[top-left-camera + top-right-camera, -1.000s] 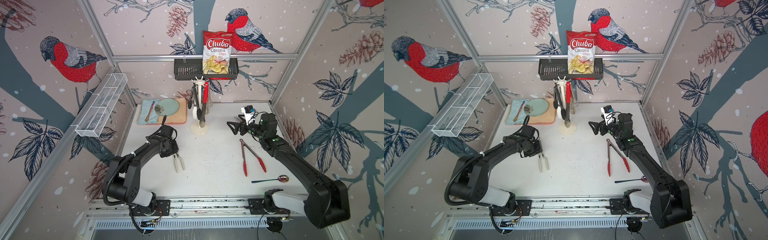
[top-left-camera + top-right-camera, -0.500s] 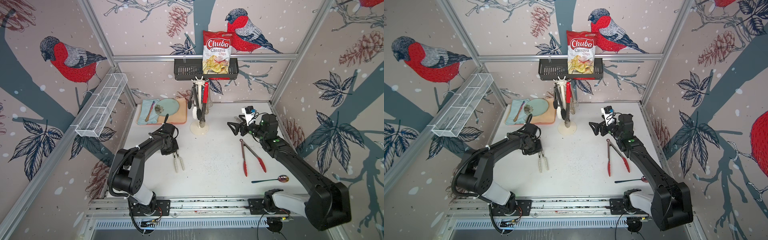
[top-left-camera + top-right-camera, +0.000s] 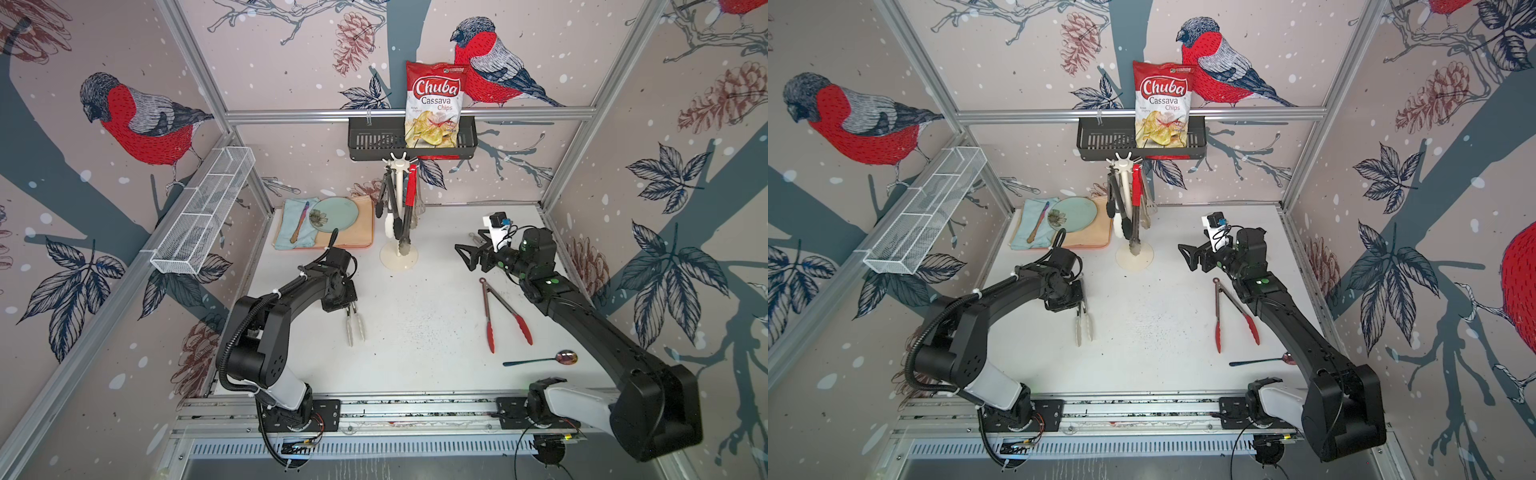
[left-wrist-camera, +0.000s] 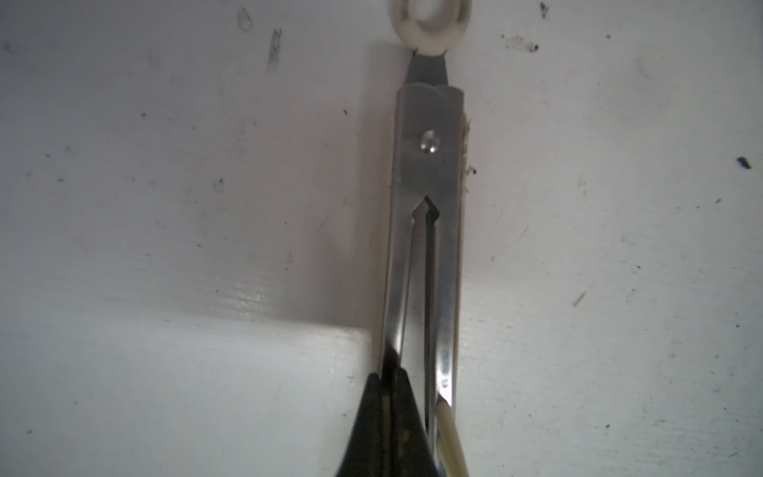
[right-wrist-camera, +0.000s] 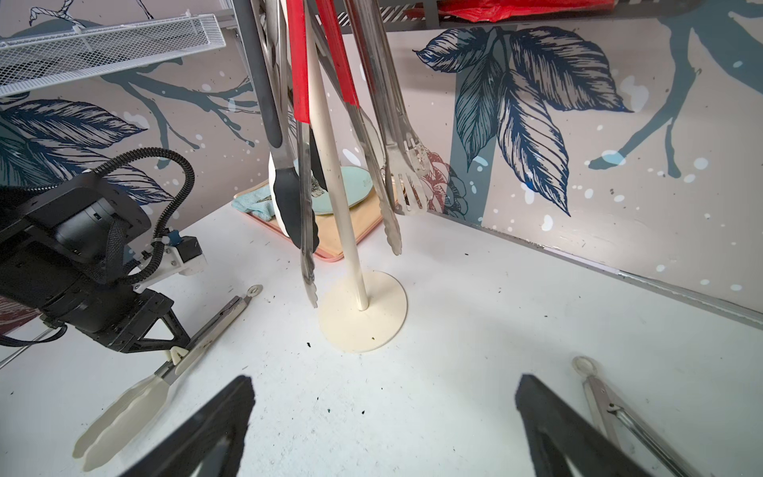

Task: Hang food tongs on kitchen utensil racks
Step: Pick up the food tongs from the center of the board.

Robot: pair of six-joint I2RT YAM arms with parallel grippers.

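Observation:
White-tipped food tongs (image 3: 355,326) (image 3: 1084,326) lie on the table left of centre. My left gripper (image 3: 350,305) (image 3: 1081,305) is shut on their steel arm (image 4: 427,165), just behind the white tips (image 5: 124,413). Red-tipped tongs (image 3: 498,309) (image 3: 1229,311) lie flat to the right, ring end (image 5: 584,365) near my right gripper (image 3: 463,257) (image 5: 384,380). That gripper hangs open and empty above the table, facing the kitchen utensil rack (image 3: 399,187) (image 5: 330,144). Several tongs hang from the rack's hooks, one of them red-handled (image 3: 411,187) (image 5: 299,62).
A dark-handled spoon (image 3: 540,359) lies at the front right. A tray (image 3: 365,232) with a plate, cloth and wooden-handled utensil sits at the back left. On the back wall hangs a black basket (image 3: 374,141) with a chips bag (image 3: 434,108). A wire shelf (image 3: 203,208) lines the left wall.
My left gripper has closed onto the white-tipped tongs, and its arm has shifted a little. The right arm has stayed almost still, jaws wide.

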